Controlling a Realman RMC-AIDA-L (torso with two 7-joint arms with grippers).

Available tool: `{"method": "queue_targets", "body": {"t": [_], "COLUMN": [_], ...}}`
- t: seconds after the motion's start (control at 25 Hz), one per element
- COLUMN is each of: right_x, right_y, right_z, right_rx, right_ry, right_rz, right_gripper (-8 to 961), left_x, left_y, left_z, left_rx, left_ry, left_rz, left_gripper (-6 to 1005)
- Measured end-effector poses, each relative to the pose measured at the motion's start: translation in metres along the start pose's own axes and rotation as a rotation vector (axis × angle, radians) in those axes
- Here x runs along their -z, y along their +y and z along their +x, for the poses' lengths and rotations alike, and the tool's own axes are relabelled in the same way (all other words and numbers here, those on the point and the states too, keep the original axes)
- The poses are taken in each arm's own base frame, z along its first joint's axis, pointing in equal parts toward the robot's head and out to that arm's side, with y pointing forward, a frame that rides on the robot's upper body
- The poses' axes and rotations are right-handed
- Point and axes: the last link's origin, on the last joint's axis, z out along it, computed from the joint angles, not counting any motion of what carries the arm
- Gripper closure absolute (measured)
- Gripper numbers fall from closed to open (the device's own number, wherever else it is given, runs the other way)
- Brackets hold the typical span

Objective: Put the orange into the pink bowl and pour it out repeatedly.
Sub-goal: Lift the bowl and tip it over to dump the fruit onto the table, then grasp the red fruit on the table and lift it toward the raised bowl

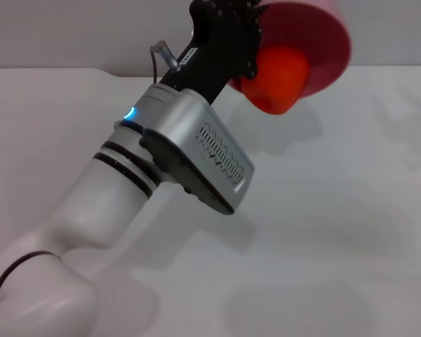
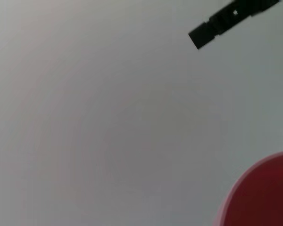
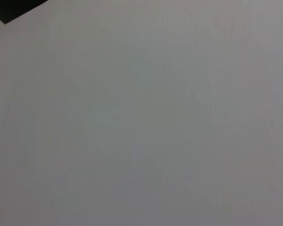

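Left hand (image 1: pixel 228 42) on tipped pink bowl (image 1: pixel 316 42), orange (image 1: pixel 277 78) at its mouth.

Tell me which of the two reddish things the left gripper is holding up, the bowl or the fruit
The pink bowl. The left gripper holds it raised and tipped on its side at the rim, while the orange sits at its mouth, untouched by the gripper.

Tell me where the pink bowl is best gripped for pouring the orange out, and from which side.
Pinch the pink bowl by its rim, one finger inside, one outside; its smooth round wall offers nothing else. Come from the robot's left, where the left tool holds it tipped aloft. That leaves the lower lip, where the orange sits, free. The right tool is out of view.
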Motion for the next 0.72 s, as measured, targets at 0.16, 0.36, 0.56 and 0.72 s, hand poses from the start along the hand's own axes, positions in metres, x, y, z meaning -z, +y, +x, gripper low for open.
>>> {"method": "queue_targets", "body": {"t": [0.16,0.36,0.56,0.72], "right_x": [-0.001,-0.003,-0.003,-0.001], "right_y": [0.0,0.0,0.0,-0.001], "right_z": [0.0,0.0,-0.001,0.0], "right_rx": [0.0,0.001,0.001,0.001], "right_ry": [-0.002,-0.004,-0.004,-0.001], "right_rz": [-0.002,-0.006,-0.006,-0.001], "right_gripper": [395,395,396,396], "left_x": [0.003,0.004,0.0,-0.017], "left_y": [-0.002,-0.001,-0.002,-0.007], "left_z": [0.001,0.001,0.002,-0.003], "left_rx": [-0.002,-0.001,0.069,0.223], "left_ry": [0.009,0.009,0.001,-0.072], "left_rz": [0.028,0.027,0.006,-0.117], "left_gripper": [958,958,958,958]}}
